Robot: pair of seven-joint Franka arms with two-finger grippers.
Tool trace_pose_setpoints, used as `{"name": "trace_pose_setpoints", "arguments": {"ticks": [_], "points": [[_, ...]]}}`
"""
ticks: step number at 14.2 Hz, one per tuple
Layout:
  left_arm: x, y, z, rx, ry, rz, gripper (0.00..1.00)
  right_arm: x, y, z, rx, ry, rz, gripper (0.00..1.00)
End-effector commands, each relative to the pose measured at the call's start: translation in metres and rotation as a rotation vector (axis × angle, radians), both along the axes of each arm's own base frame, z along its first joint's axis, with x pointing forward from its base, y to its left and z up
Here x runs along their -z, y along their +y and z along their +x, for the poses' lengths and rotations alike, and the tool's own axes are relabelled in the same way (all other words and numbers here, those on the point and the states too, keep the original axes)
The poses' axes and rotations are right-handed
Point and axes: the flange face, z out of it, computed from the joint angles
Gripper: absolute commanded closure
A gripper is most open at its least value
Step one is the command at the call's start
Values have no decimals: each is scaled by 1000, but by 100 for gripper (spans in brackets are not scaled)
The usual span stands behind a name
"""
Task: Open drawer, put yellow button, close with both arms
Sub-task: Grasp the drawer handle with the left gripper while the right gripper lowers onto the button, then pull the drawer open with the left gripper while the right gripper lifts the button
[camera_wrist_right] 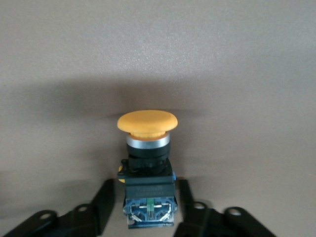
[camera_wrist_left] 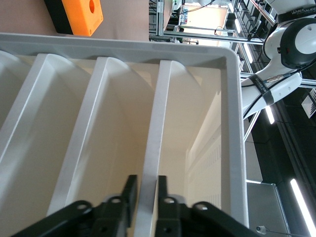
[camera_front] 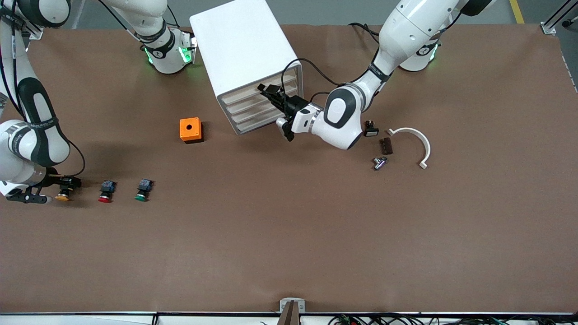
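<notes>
Left hand (camera_front: 270, 96) pinches drawer (camera_wrist_left: 153, 163) lip; right hand (camera_wrist_right: 143, 205) straddles yellow button (camera_wrist_right: 147, 148).

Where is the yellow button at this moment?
The yellow button lies on the table at the right arm's end, beside the red button, between the right tool's open fingers.

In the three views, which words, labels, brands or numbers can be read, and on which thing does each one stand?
No text can be read with certainty.
Right arm: small pale lettering on its black joint band, too small to read.
Left arm: small lettering on the black ring near its wrist, too small to read.
Yellow button: a pale label on its black body, blurred.
Cabinet, orange cube: no text.
</notes>
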Motion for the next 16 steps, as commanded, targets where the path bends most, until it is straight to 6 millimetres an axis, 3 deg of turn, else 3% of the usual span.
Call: {"name": "trace_pose_setpoints", "arguments": {"ticks": [1, 5, 9, 12, 16], "points": [[-10, -3, 8, -29, -23, -22, 86, 0, -3, 0, 3, -8, 1, 68], [-10, -2, 29, -47, -32, -33, 91, -4, -4, 2, -6, -9, -1, 72], [-12, 17, 58, -90, -44, -35, 91, -25, 1, 12, -21, -31, -12, 70], [-19, 37, 92, -127, -81, -42, 92, -90, 18, 18, -20, 3, -6, 69], [-17, 67, 134, -183, -111, -49, 92, -179, 63, 21, 33, 104, 5, 69]]}}
